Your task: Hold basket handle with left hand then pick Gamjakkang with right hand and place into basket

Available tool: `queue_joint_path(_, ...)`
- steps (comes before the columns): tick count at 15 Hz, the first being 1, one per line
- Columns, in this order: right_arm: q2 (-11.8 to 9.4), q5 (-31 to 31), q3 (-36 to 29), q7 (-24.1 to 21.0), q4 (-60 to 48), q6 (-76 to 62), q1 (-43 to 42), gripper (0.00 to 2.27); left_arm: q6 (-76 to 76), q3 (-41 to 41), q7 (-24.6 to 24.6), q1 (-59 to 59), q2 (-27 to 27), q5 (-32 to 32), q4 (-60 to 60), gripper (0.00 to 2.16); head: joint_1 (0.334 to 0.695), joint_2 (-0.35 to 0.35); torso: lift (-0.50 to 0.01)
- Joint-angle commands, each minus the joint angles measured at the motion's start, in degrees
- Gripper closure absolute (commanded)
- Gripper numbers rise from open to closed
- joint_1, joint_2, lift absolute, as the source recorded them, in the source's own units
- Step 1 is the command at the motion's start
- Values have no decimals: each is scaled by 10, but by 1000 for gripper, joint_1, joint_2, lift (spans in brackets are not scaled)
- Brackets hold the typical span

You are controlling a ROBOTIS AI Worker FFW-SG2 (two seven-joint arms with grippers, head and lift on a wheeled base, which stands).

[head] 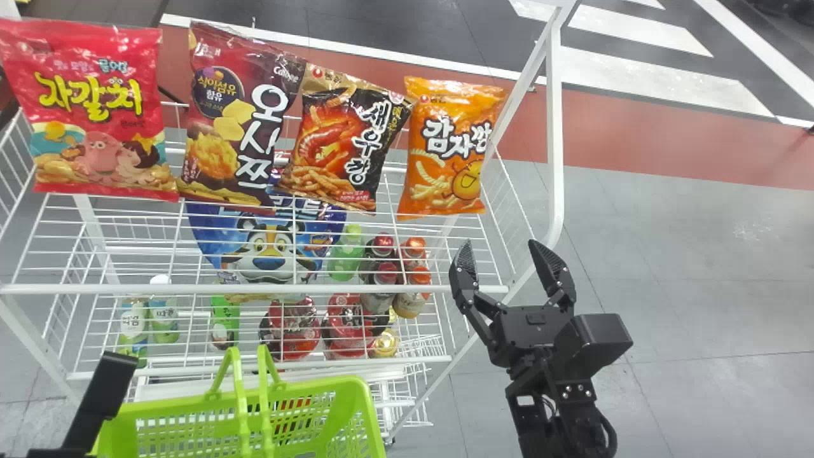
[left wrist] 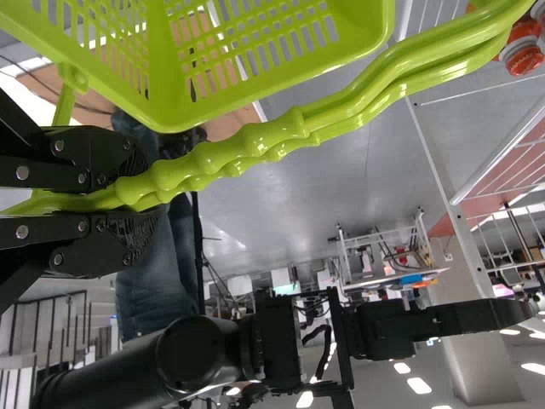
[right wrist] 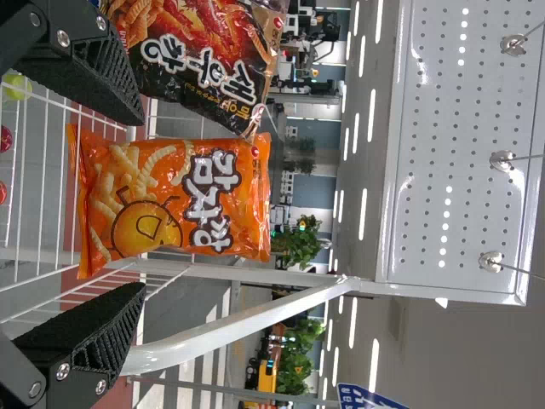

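Gamjakkang (head: 453, 149) stands upright on the wire rack (head: 254, 289), in the upper part of the head view, right of centre, just beside a dark shrimp-snack bag (head: 346, 140). The holding half of the task looks settled: the left gripper (left wrist: 146, 196) is clamped on the basket handle (left wrist: 247, 146), with the green basket (head: 346, 385) at the bottom of the head view, left of centre. The step in hand is the approach for the pick. The right gripper (head: 500, 244), right of centre in the lower half of that view, has its two fingers spread wide, apart from the bag and with nothing between them. Next it should go forward, line up so one finger passes either side of the pack, then close gently and lift clear of the wire. The neighbouring bag sits near enough to be nudged. The pack itself is glossy orange, puffed out in the middle, with crimped ends, bold white lettering outlined in dark, crinkled fries and a grinning round yellow face; its film will probably give when squeezed.
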Motion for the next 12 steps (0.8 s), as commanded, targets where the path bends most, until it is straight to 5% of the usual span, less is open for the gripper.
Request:
queue_joint_path(1, 0, 0, 1, 0, -2, 3, 1, 134, 0, -5, 2, 1, 1, -4, 0, 2020, 695, -350, 0)
queue_joint_path(12, -1, -2, 1, 1, 2, 7, -7, 134, -2, -6, 2, 2, 1, -5, -1, 2020, 695, -350, 0)
